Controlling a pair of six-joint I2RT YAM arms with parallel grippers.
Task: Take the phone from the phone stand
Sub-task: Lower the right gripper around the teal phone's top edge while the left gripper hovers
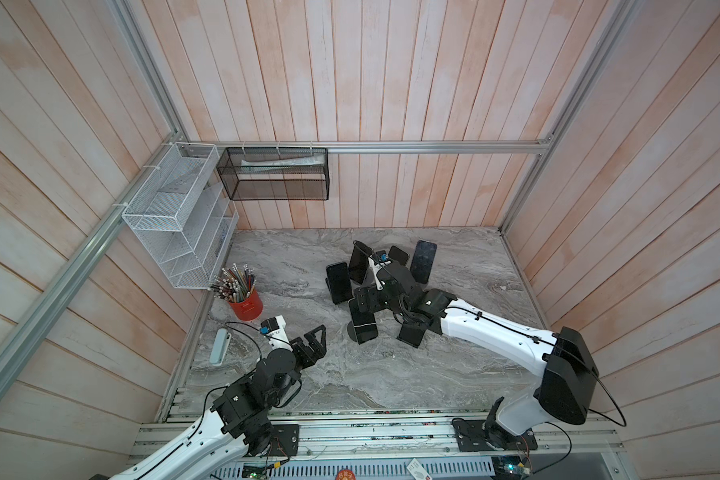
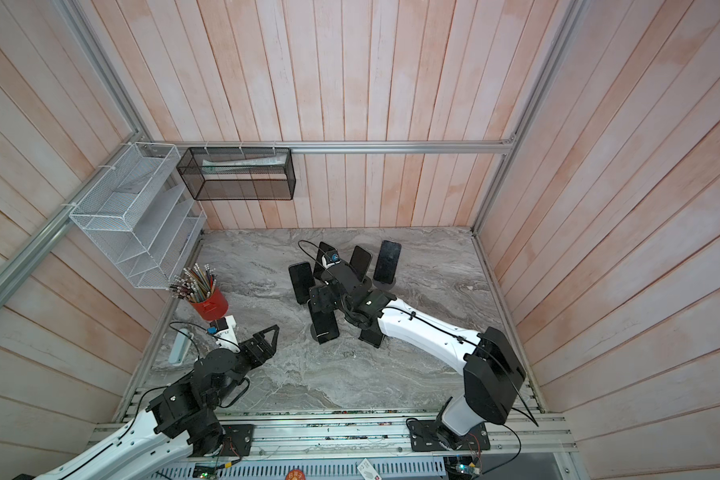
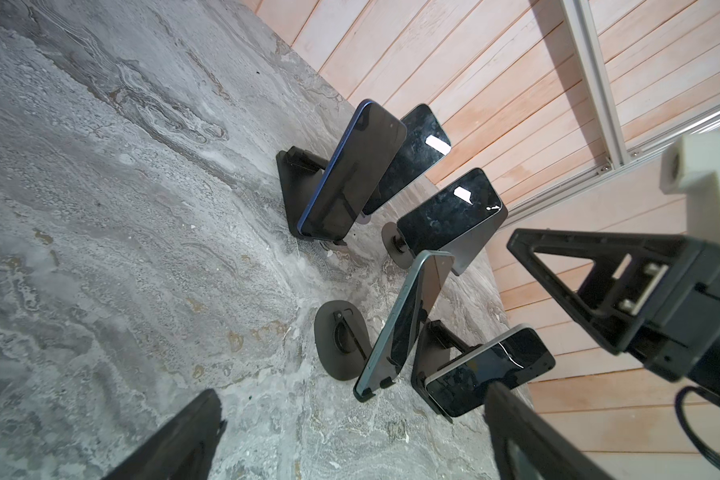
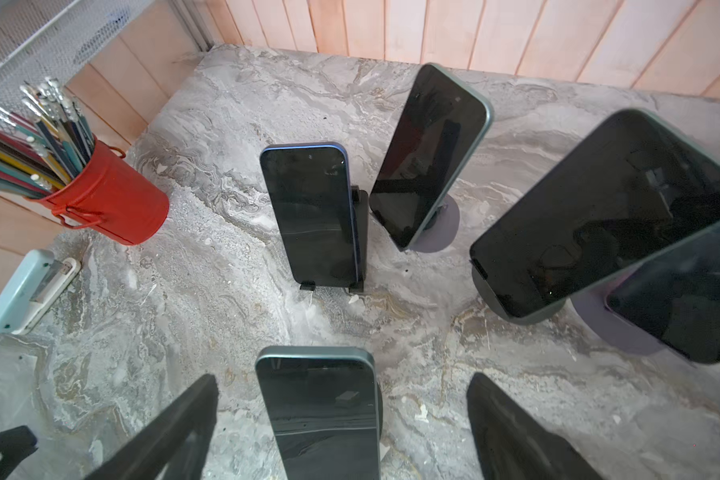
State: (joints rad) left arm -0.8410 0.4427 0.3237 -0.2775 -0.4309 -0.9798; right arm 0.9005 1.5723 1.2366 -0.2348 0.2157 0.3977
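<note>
Glossy dark glass-fronted phone (image 4: 312,216); matt black plastic phone stand (image 3: 328,360); grey veined stone-look tabletop (image 4: 184,270); shiny red metal cup (image 4: 113,208).

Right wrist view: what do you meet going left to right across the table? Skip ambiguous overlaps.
pale blue stapler → red pencil cup → upright blue-edged phone → tilted green-edged phone → large dark phone. Omitted: nearest phone, which overlaps the blue-edged one.

Where I work remotely: a lab cell dressed as a desk, with plank walls (image 1: 391,83), aluminium framing (image 1: 433,146), marble-look tabletop (image 1: 308,257), white mesh organiser (image 1: 171,216), red pencil cup (image 1: 247,308).
</note>
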